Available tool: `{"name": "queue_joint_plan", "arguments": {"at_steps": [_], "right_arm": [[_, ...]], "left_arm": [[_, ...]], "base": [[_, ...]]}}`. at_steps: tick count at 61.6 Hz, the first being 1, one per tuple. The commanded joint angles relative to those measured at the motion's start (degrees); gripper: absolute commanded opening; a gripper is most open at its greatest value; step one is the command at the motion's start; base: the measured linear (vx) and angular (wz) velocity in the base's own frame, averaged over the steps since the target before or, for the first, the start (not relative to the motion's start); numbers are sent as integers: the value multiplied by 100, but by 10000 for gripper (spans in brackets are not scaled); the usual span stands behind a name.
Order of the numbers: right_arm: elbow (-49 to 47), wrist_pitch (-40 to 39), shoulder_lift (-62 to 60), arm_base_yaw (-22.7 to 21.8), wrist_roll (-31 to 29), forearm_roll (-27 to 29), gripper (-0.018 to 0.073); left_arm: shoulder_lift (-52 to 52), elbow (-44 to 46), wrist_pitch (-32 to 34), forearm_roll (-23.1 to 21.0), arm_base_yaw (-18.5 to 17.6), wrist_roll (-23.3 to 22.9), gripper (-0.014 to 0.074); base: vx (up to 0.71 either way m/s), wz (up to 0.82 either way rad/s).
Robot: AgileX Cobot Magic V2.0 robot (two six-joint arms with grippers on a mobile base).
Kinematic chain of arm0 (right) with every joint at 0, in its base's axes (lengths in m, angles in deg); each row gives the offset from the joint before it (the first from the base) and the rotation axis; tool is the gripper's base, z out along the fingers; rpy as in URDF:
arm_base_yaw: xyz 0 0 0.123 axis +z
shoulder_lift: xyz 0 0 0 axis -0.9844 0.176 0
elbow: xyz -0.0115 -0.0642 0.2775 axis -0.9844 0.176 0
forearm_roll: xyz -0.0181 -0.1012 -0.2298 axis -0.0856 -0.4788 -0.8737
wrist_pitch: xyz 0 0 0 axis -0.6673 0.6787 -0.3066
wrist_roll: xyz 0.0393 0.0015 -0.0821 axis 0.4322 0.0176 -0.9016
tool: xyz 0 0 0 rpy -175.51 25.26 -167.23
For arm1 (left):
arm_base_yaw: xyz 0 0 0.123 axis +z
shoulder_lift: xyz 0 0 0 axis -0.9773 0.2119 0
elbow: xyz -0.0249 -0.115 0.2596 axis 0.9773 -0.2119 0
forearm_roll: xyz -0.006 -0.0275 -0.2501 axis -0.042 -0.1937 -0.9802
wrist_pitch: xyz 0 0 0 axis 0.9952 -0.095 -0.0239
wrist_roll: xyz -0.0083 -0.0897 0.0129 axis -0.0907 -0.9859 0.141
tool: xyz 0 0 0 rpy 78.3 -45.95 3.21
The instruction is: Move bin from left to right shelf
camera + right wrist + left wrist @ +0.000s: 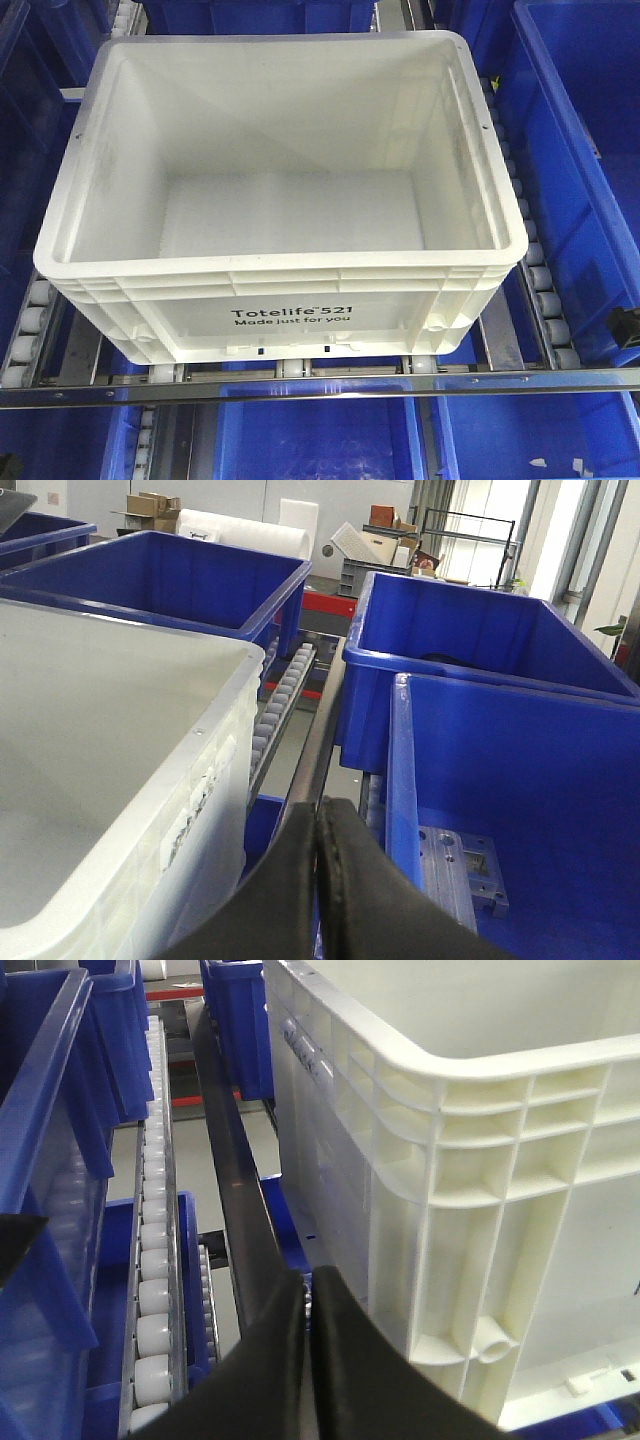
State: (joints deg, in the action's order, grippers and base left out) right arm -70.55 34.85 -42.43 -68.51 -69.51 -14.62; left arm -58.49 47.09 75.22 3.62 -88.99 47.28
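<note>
From the front view, the bin (280,190) fills most of the frame, open and empty, its printed side facing near; it sits on a roller shelf (300,385) whose white rollers (30,330) run along both sides, with a steel rail across the near edge. Blue bins (580,170) flank it on the right and lie below. Only a bit of each tool appears in this view, at the right and lower left edges.

The left wrist view gives what the front cannot: the bin's (470,1200) ribbed outer corner and rim up close, on the right of the frame. The left tool (307,1305) sits low at the near edge, its two dark fingers pressed together with nothing between them, just beside the bin's left wall but apart from it. A dark rail and a roller track (155,1250) run away on its left, with a blue tote (45,1190) beyond.

The right wrist view alone shows the room: stacked cardboard boxes (150,505) and windows far off. The right tool (320,840) is likewise closed and empty, between the bin's (110,760) right wall and a near blue container (520,800).
</note>
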Motion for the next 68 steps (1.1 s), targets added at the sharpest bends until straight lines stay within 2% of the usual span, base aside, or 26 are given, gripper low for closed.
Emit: {"name": "queue_joint_plan", "arguments": {"at_steps": [1, 5, 13, 19, 29, 34, 56, 68], "right_arm": [[-167, -359, 57, -15, 30, -177, -8], [-103, -359, 50, -15, 488, -648, -8], [282, -374, -239, -15, 2425, -2114, -8], [772, -381, -825, -20, 3176, -2623, -8], [1827, -344, -2322, -20, 3193, -2258, -8], [1807, 193, -2821, -25, 3195, -2245, -8], [1807, 678, -2758, -31, 3196, -2285, -8], [1807, 687, -2758, -31, 3196, -2285, -8]], "left_arm": [[-73, 106, 466, -16, -36, -32, -8], [-73, 106, 466, -16, -36, -32, -8], [-73, 106, 466, -16, -36, -32, -8], [-73, 106, 466, -16, -36, -32, -8], [-73, 106, 466, -16, -36, -32, -8], [-73, 106, 466, -16, -36, -32, -8], [-73, 106, 448, -16, -36, -32, -8], [-73, 106, 448, -16, -36, -32, -8]], "base": [[0, 0], [0, 0], [0, 0], [0, 0], [0, 0], [0, 0], [0, 0], [0, 0]]}}
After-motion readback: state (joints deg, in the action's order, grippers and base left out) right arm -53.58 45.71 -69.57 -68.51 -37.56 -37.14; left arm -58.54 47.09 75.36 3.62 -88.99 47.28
